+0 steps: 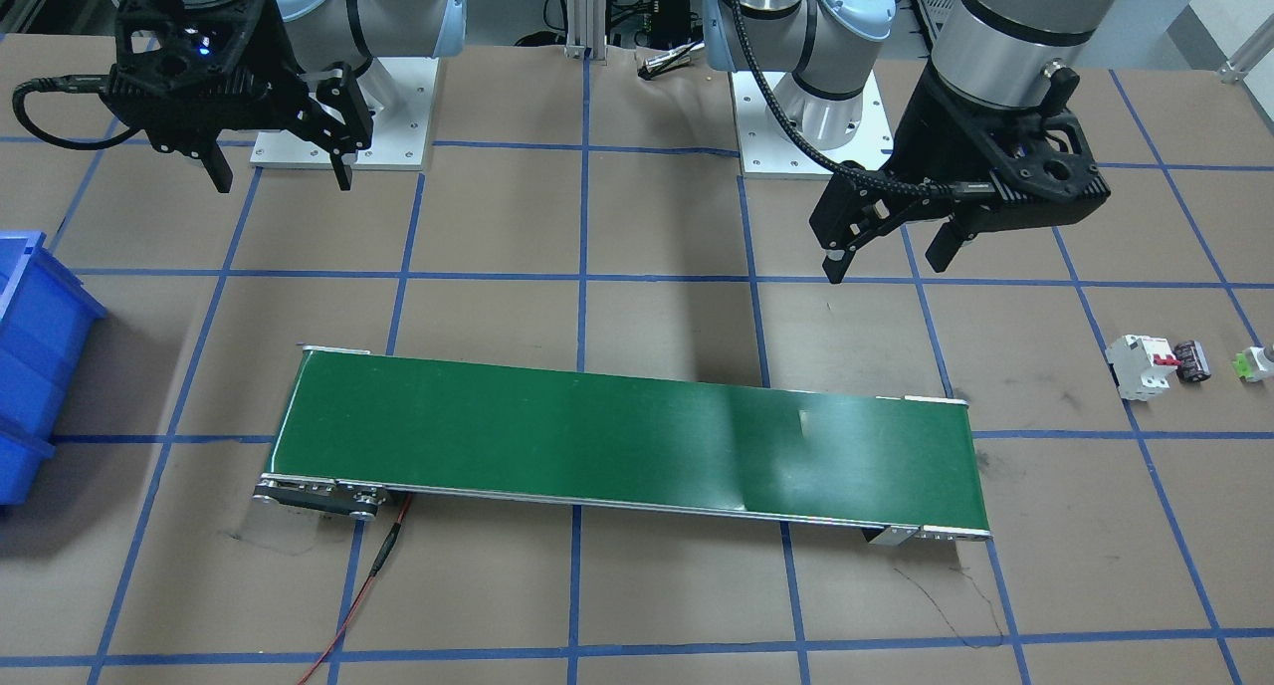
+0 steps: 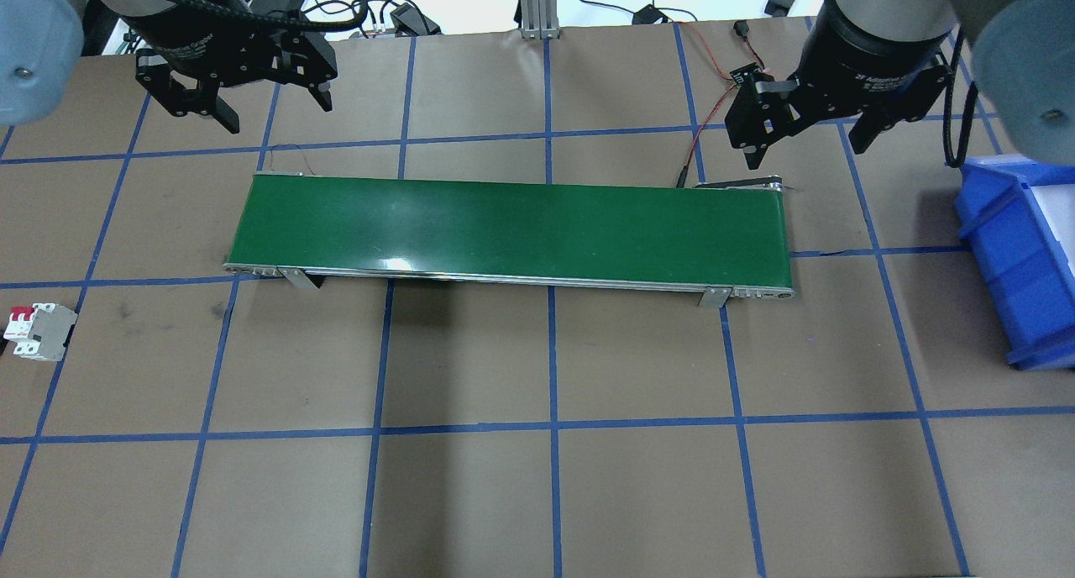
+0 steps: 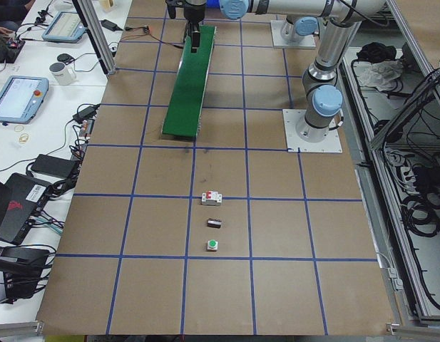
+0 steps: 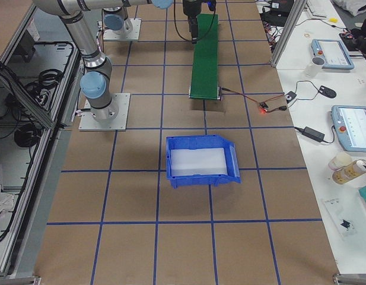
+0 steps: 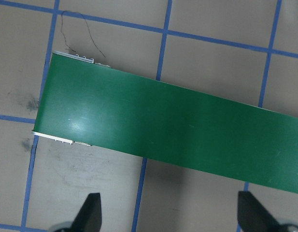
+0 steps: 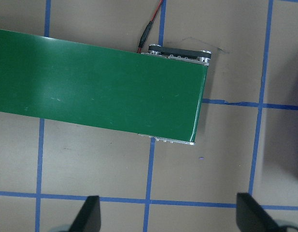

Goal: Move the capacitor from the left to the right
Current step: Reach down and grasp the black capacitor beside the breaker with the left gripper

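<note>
Left end effector [image 1: 888,265] wide — capacitor [image 1: 1191,359] apart

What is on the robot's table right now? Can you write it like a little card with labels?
Table: brown table with blue tape squares
Middle: long green belt, nothing on it
Small parts: white switch box, dark cylinder, green-and-white button, in a row past the belt's end on the robot's left
Cylinder: between the other two, close beside the switch box
Bin: blue bin, on the robot's right side
Left gripper: open, empty, above the table
Right gripper: open, empty, above the table
</note>
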